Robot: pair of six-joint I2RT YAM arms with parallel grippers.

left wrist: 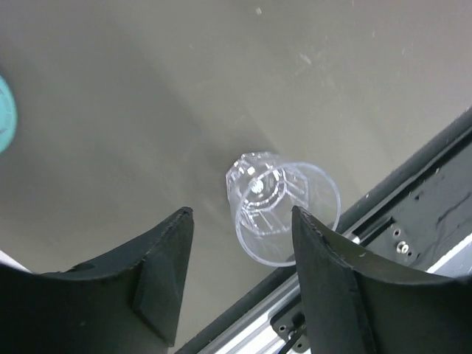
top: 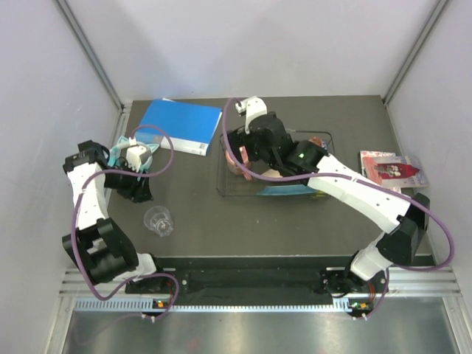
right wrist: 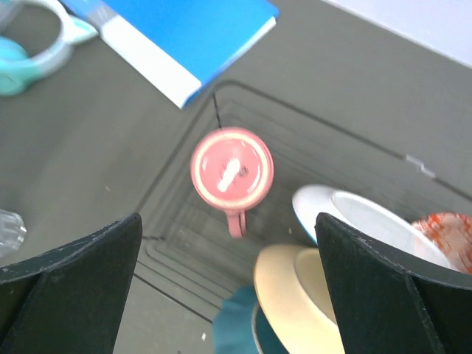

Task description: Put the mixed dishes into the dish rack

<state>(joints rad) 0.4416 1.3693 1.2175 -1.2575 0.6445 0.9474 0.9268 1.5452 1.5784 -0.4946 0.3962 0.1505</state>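
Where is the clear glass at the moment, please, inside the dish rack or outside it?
Outside: the clear glass sits on the table, well left of the dish rack.

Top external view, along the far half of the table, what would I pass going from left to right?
teal headphones → blue book → dish rack → red-and-white packet. The clear glass sits nearer, so it is left out.
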